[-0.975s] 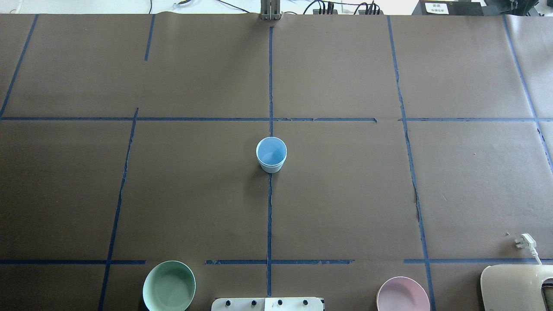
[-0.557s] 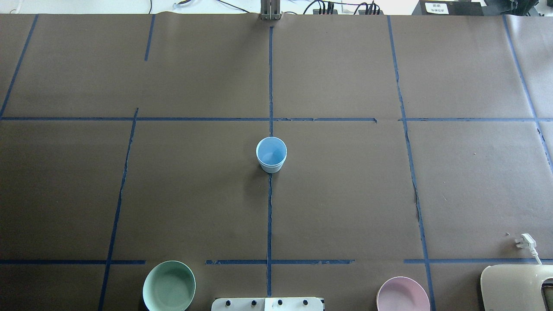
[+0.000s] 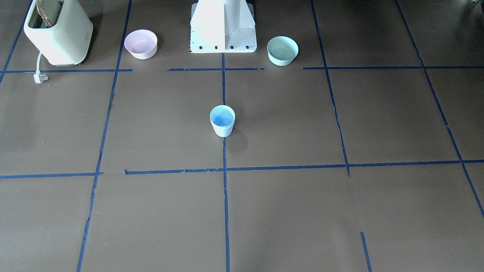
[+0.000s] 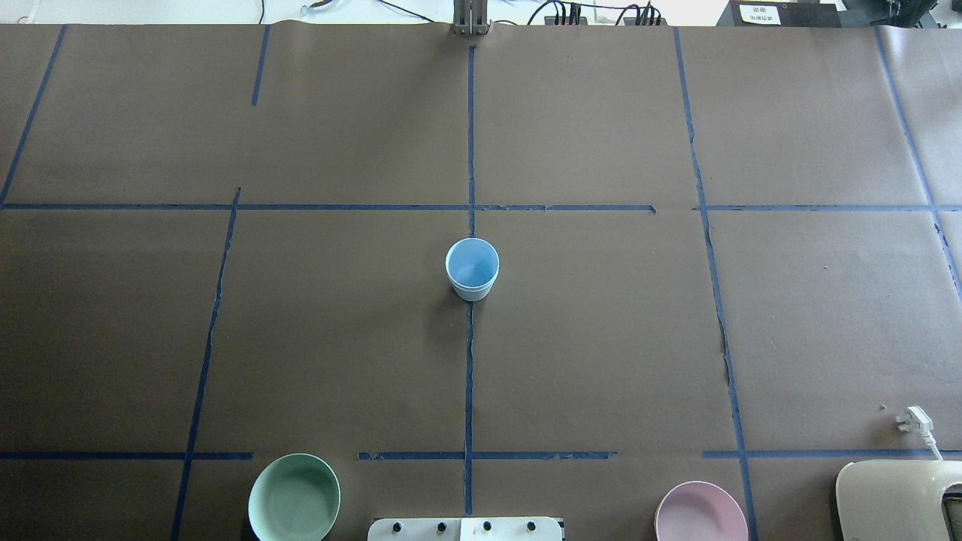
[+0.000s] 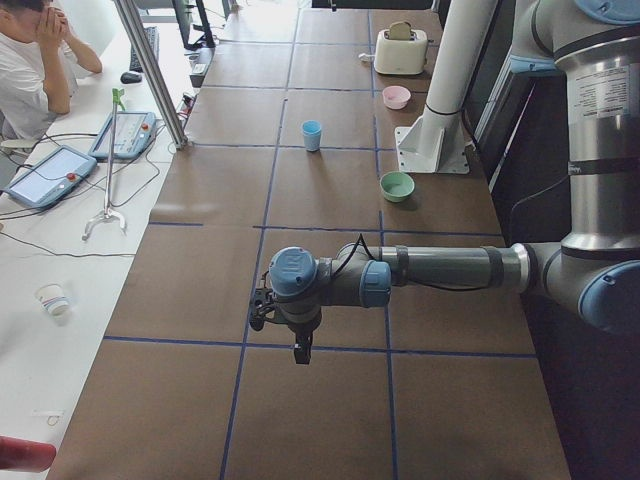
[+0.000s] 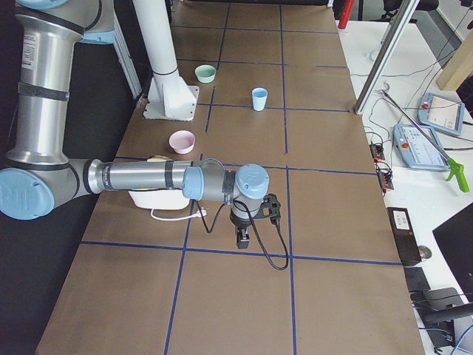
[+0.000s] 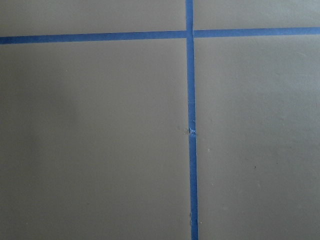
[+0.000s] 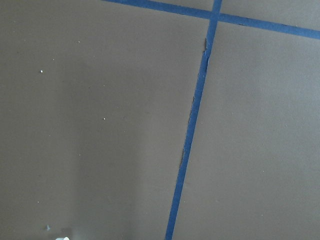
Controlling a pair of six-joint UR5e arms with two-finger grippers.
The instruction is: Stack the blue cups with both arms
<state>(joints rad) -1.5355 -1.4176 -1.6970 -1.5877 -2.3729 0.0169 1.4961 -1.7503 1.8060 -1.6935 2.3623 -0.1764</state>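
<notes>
One pale blue cup point(image 4: 472, 269) stands upright on the centre tape line; it also shows in the front view point(image 3: 222, 121) and in both side views point(image 5: 312, 134) point(image 6: 259, 98). I see only one cup shape and cannot tell whether a second cup is nested in it. My left gripper point(image 5: 300, 352) shows only in the exterior left view, pointing down over the table's left end, far from the cup. My right gripper point(image 6: 242, 238) shows only in the exterior right view, over the right end. I cannot tell whether either is open or shut. Both wrist views show only brown paper and blue tape.
A mint-green bowl point(image 4: 294, 497) and a pink bowl point(image 4: 700, 513) sit on either side of the white base point(image 4: 466, 529). A cream toaster point(image 4: 898, 500) with a loose plug point(image 4: 913, 419) stands at the near right. A person point(image 5: 30, 70) sits beyond the table's far edge.
</notes>
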